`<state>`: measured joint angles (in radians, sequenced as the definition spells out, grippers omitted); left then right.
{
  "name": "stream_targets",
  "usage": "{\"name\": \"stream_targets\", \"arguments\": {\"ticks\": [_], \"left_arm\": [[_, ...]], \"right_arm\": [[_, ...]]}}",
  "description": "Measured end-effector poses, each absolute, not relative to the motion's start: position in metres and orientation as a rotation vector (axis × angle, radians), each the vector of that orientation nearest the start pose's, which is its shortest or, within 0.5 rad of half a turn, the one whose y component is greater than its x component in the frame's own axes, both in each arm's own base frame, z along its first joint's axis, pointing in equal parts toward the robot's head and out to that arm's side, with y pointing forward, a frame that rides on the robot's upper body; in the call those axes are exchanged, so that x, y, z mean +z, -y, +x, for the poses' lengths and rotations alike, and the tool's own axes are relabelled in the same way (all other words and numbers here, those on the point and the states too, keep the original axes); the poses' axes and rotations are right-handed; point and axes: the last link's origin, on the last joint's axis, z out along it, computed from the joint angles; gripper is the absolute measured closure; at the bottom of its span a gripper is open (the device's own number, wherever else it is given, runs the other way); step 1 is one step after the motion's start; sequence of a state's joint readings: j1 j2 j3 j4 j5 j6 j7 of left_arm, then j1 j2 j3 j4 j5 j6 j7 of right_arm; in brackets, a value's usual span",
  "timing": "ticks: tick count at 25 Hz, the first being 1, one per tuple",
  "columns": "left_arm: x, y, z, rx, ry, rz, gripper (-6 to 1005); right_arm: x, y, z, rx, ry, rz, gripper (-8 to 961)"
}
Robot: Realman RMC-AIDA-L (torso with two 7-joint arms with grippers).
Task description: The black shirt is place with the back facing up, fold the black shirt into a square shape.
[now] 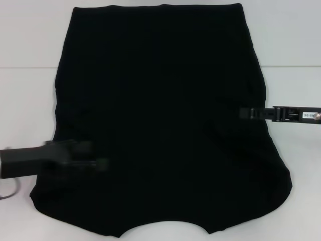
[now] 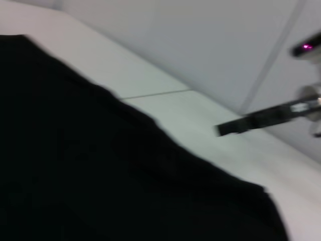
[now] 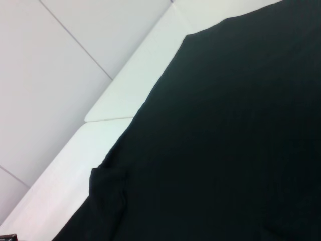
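The black shirt (image 1: 160, 120) lies flat on the white table (image 1: 30, 100) and fills most of the head view, its neckline curve at the near edge. My left gripper (image 1: 98, 159) hovers over the shirt's near left part, blurred and dark against the fabric. My right gripper (image 1: 246, 113) reaches in from the right and sits at the shirt's right edge, about halfway along it. The left wrist view shows the shirt (image 2: 100, 170) and, farther off, the right gripper (image 2: 235, 126). The right wrist view shows shirt (image 3: 225, 140) and table (image 3: 125, 90).
Bare white table surface (image 1: 296, 75) borders the shirt on the left, right and far sides. A thin seam line (image 1: 25, 67) runs across the table. A dark cable loop (image 1: 9, 193) hangs near the left arm.
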<state>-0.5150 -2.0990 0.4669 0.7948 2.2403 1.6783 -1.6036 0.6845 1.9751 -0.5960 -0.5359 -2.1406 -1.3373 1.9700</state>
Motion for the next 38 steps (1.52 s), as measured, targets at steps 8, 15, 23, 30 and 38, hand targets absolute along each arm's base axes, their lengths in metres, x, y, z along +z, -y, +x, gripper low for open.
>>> {"name": "stream_targets", "arguments": {"ticks": [8, 15, 23, 30, 38], "left_arm": [[0.082, -0.29, -0.34, -0.508, 1.33, -2.322, 91], [0.086, -0.277, -0.357, -0.362, 1.551, -2.236, 95], [0.069, -0.279, -0.352, -0.303, 1.586, -2.303, 99], [0.061, -0.287, -0.347, -0.266, 1.573, -2.342, 101], [0.059, -0.29, -0.353, -0.206, 1.601, -2.298, 228]], "right_arm": [[0.015, -0.395, 0.262, 0.613, -1.343, -2.395, 299], [0.014, -0.397, 0.26, 0.622, -1.341, -2.387, 312], [0.016, -0.398, 0.26, 0.624, -1.343, -2.38, 326], [0.019, -0.398, 0.26, 0.624, -1.341, -2.386, 339], [0.02, -0.399, 0.26, 0.624, -1.338, -2.385, 354]]}}
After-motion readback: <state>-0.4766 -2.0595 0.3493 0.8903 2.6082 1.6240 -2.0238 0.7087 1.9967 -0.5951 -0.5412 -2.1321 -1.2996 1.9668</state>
